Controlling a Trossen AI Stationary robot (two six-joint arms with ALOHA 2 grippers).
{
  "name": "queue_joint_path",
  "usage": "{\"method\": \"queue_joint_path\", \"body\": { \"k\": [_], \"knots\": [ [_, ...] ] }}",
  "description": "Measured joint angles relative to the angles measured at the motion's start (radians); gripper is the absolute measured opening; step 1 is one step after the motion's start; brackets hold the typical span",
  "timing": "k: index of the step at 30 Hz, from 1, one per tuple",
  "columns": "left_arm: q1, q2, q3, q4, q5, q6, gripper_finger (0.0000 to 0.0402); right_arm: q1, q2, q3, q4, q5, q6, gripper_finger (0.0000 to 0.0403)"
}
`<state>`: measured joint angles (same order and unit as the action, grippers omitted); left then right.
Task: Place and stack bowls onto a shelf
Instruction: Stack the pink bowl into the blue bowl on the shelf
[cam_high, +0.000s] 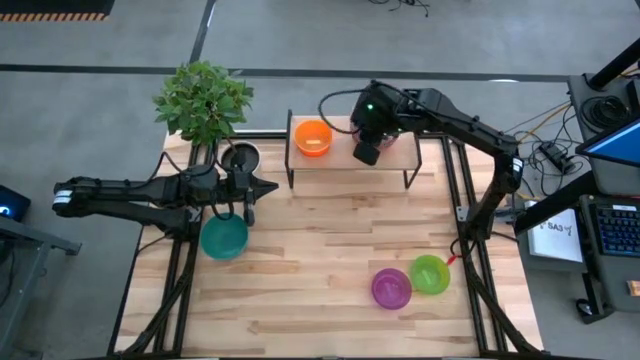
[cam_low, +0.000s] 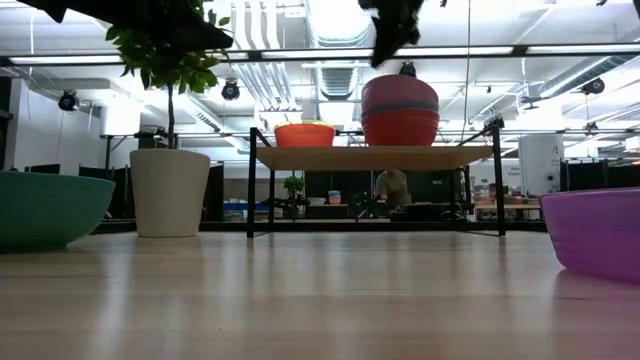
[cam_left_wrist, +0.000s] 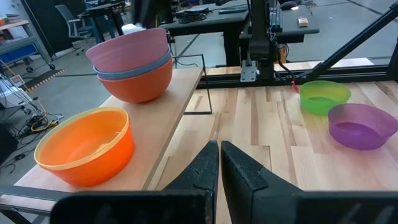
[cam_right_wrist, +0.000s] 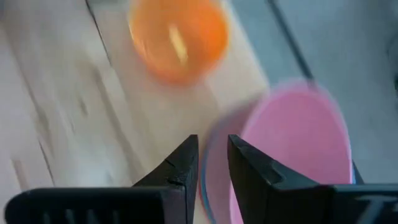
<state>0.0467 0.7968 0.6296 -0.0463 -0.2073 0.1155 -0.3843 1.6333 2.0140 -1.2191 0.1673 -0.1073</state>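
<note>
My right gripper hangs over the right half of the shelf, above the stack there, its fingers a little apart with the rim of the pink bowl just beside them and nothing clamped; that stack stands upright, mouths up, pink on top, a blue bowl under it and a red bowl at the bottom, nested straight with no lean. The orange bowl sits mouth up on the shelf's left half, apart from the stack with bare board between them. The shelf's long side runs left to right across the far part of the table, and the stack stands nearer its right end. My left gripper is pressed together and holds nothing; it waits high at the table's left side, well above the teal bowl, which rests mouth up near the left edge. The purple bowl and green bowl stand touching, mouths up, near the front right; the middle of the table lies open. A potted plant stands at the far left corner.
</note>
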Motion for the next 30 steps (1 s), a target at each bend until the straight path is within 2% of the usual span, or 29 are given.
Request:
{"method": "queue_joint_path", "body": {
  "k": [3, 7, 9, 13, 20, 30],
  "knots": [
    [0.0, 0.0, 0.0, 0.0, 0.0, 0.007, 0.0001, 0.0, -0.048, -0.05, 0.195, -0.038, -0.033, 0.0067],
    [0.0, 0.0, 0.0, 0.0, 0.0, 0.007, 0.0001, 0.0, -0.125, -0.197, 0.483, -0.045, -0.066, 0.0033],
    [0.0, 0.0, 0.0, 0.0, 0.0, 0.007, 0.0001, -0.005, -0.158, -0.288, 0.584, -0.044, -0.084, 0.0016],
    [0.0, 0.0, 0.0, 0.0, 0.0, 0.007, 0.0001, -0.034, -0.205, -0.463, 0.738, -0.045, -0.072, 0.001],
    [0.0, 0.0, 0.0, 0.0, 0.001, 0.007, 0.0001, -0.107, -0.235, -0.641, 0.863, -0.045, -0.018, 0.0009],
    [0.0, 0.0, 0.0, 0.0, 0.001, 0.007, 0.0001, -0.124, -0.244, -0.688, 0.887, -0.048, 0.003, 0.0009]
  ]
}}
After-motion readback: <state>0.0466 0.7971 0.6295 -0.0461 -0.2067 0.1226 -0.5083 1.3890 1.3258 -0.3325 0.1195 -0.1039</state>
